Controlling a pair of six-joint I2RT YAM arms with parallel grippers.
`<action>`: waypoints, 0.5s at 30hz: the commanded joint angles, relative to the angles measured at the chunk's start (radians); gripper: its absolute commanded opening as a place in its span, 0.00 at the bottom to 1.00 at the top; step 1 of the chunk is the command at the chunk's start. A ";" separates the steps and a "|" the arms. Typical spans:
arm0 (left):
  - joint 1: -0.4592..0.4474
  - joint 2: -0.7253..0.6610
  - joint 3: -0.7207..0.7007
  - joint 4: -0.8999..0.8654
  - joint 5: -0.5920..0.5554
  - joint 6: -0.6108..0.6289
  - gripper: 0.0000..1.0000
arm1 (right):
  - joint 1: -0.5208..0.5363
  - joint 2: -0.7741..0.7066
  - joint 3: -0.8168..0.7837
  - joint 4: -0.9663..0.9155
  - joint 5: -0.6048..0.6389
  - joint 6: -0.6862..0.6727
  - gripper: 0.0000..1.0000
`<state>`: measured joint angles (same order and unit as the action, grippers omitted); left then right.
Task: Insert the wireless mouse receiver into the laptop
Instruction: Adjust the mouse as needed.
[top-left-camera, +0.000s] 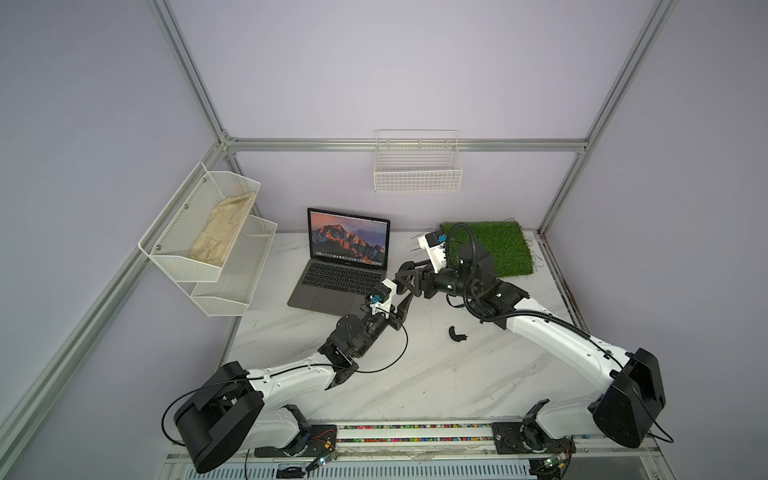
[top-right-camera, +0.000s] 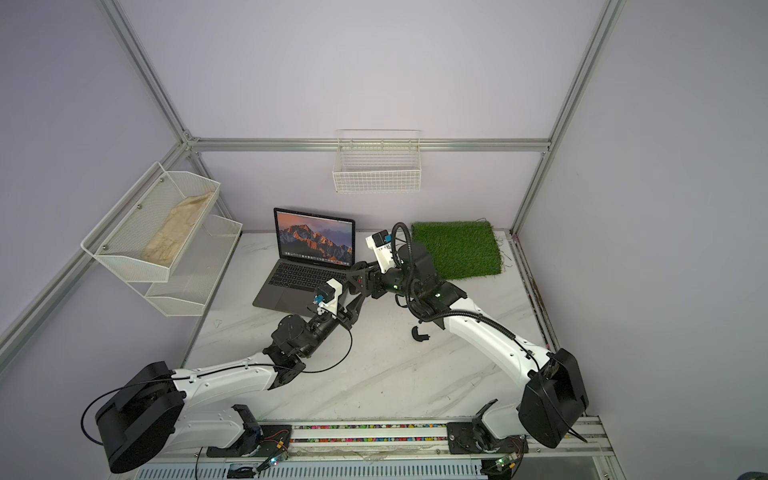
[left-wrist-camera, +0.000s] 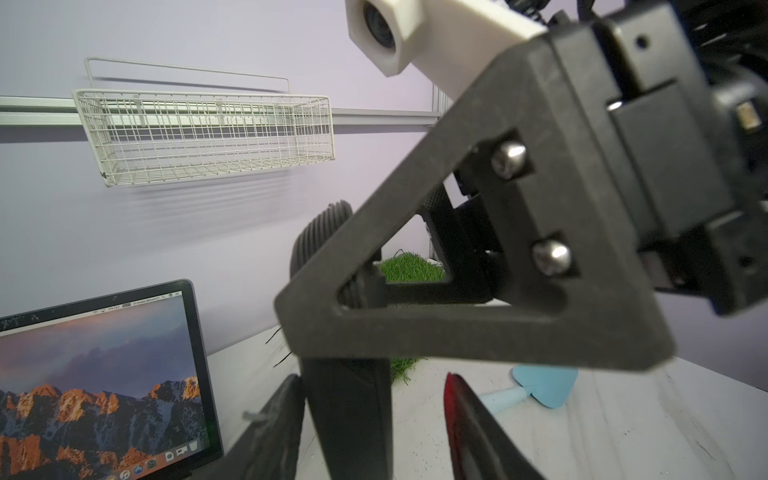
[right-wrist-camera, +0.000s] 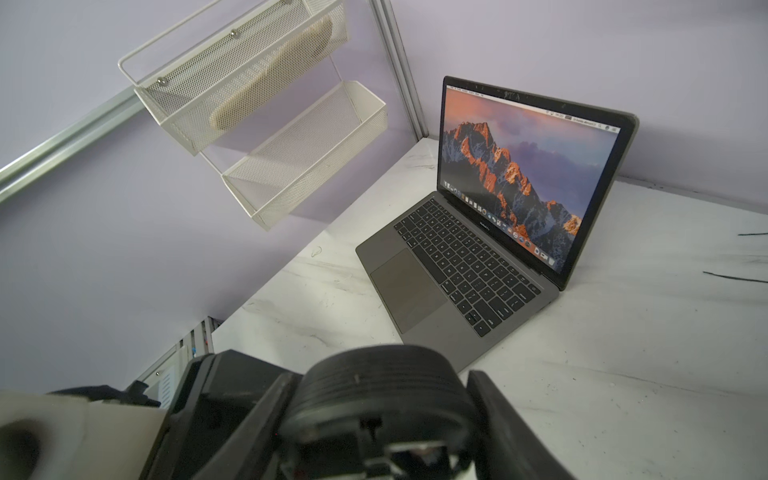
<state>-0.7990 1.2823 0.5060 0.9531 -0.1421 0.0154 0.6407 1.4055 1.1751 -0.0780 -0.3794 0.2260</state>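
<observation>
Near the laptop, the right gripper clamped the mouse, while the left gripper had its jaws apart around one right finger.

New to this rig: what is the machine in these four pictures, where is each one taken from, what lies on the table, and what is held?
Two white-and-black robot arms stand at the near edge of a marble table. Two pictures look down from overhead, nearly alike; the other two come from a camera on each wrist. On the table sit an open laptop, a green grass mat and a small curved black shell piece. The right gripper clamps a black ribbed mouse. The left gripper meets it beside the laptop, fingers apart; whether it grips anything is unclear. The tiny receiver is too small to pick out.
</observation>
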 joint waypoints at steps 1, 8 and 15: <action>-0.002 -0.011 0.055 0.024 0.002 -0.004 0.53 | 0.011 -0.015 0.016 -0.018 -0.001 -0.079 0.24; -0.002 -0.004 0.050 0.041 -0.013 -0.006 0.45 | 0.017 -0.030 -0.020 0.024 -0.018 -0.082 0.22; -0.002 -0.012 0.057 0.015 -0.025 0.003 0.38 | 0.023 -0.025 -0.025 0.023 -0.022 -0.094 0.21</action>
<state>-0.7990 1.2827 0.5060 0.9531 -0.1726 0.0124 0.6529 1.4044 1.1568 -0.0830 -0.3836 0.1596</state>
